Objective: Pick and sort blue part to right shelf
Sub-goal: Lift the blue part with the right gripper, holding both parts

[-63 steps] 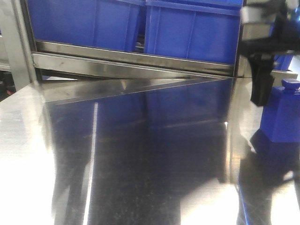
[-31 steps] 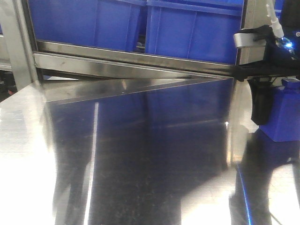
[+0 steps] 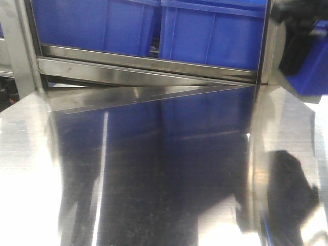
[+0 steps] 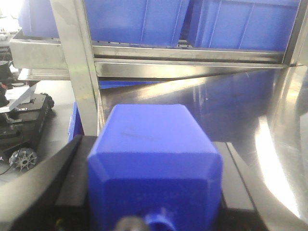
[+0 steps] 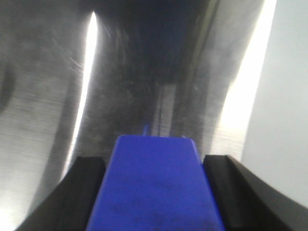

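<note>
In the left wrist view my left gripper (image 4: 154,197) is shut on a blue part (image 4: 154,149), a chunky block with bevelled edges, and faces the right shelf's steel front rail (image 4: 192,67) and its blue bins (image 4: 139,19). In the right wrist view my right gripper (image 5: 156,192) is shut on a second blue part (image 5: 156,187), held above the steel table (image 5: 144,72). In the front view the right gripper (image 3: 300,46) is a dark blur at the upper right with its blue part (image 3: 315,77) lifted off the table. The left gripper is out of the front view.
The shelf's rail (image 3: 143,64) and blue bins (image 3: 210,36) run across the back of the shiny steel table (image 3: 154,169). A steel upright post (image 4: 77,72) stands left of the left gripper. Black equipment (image 4: 19,120) lies at the far left, off the table.
The right gripper came down around the blue part standing at the table's right edge, then rose with it. Only its shadow is left on the table there.
</note>
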You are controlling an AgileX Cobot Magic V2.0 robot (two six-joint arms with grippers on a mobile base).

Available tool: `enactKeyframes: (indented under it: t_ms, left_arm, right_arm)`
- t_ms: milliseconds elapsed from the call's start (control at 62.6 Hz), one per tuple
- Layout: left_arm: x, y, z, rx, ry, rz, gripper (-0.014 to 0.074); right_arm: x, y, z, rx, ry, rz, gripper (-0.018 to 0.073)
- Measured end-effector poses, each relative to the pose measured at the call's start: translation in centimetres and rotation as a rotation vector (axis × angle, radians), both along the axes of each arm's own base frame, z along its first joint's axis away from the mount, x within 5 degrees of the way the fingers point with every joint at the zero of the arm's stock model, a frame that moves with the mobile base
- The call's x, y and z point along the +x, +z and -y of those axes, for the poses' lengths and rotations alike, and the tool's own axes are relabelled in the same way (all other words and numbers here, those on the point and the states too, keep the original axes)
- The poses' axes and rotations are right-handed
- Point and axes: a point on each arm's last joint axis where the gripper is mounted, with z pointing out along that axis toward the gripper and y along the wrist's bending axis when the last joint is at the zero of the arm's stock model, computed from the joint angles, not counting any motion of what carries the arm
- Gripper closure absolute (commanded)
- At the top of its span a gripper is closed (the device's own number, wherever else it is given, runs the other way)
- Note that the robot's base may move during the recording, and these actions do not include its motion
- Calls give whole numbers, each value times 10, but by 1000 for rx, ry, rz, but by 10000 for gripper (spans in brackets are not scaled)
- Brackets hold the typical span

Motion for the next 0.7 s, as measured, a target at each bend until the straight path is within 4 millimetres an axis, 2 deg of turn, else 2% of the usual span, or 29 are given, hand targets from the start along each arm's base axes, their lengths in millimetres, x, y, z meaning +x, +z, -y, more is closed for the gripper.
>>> enactKeyframes:
  t_ms: [128,271,415,607,703]
  left_arm:
    - [-3,-4,-1,0,1,1,333]
    - [-4,-5,-1,0,1,1,333]
    - [-4,-5,-1,1,2,1,334]
    - [-4,-5,-1,5,4,-2,334]
    - [-4,-6,-1,6,4,-5,334]
  right_arm:
    - [-35,14,8,27,-1,123,270]
    - [-80,16,18,48,0,257,270]
    - [-124,6,29,59,4,374,270]
    - [-182,-18,43,51,11,510,270]
    - [-204,-25,49,45,13,593,270]
